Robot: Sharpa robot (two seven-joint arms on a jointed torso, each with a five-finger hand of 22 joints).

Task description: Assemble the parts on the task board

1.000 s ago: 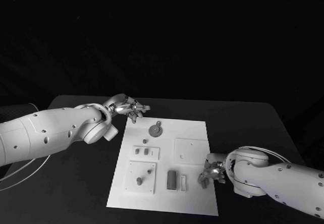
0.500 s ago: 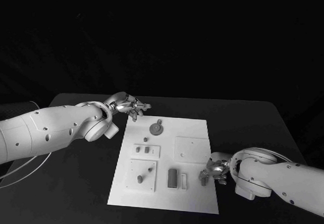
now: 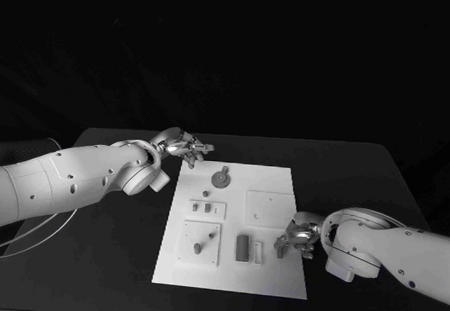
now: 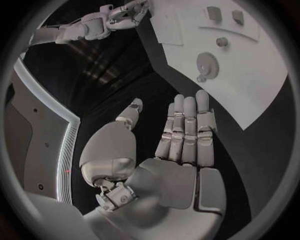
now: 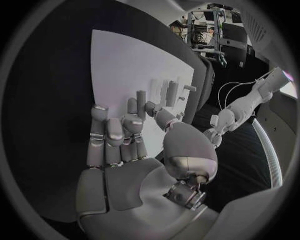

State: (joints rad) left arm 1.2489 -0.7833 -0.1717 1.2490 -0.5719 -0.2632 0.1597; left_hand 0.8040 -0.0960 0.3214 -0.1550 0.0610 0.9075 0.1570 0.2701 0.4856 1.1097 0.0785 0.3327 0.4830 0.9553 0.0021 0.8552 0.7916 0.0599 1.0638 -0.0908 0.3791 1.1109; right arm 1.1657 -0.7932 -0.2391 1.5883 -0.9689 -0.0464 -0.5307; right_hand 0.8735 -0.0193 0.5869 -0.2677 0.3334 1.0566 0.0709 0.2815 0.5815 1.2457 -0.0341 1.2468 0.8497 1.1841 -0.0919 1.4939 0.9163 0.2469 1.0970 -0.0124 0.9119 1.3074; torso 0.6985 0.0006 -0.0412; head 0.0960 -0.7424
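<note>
Motion over the last second is small and only on the right side. Our left hand (image 3: 184, 148) has stayed still at the far-left corner of the board (image 3: 269, 278) and now hovers just beside the gear (image 3: 221, 178), its fingers held straight and side by side, holding nothing. Our right hand (image 3: 295, 240) has slid leftward over the board's right edge, closer to the upright block (image 3: 242, 247); its fingers are curled loosely, thumb apart, and we see a small peg-like part held between them. We judge that only the right hand is closing in on parts and that a part is taken but not yet placed, so the assembly itself has not advanced.

Parts sit where they were: the gear at the far end, two small pegs (image 3: 203, 208) on a raised plate at mid-left, another peg (image 3: 197, 248) on the near-left plate, the block at near centre, and a plain square plate (image 3: 268, 205) on the right.

Board is a flat, matte white sheet on the black table (image 3: 98, 261). The gear is a thin disc with fine teeth and a small stub at its rim, as the left wrist view shows (image 4: 206, 63). The pegs look short and cylindrical, the block slim and rectangular. The hands are bright metal, segmented, with smooth rounded thumb housings.
</note>
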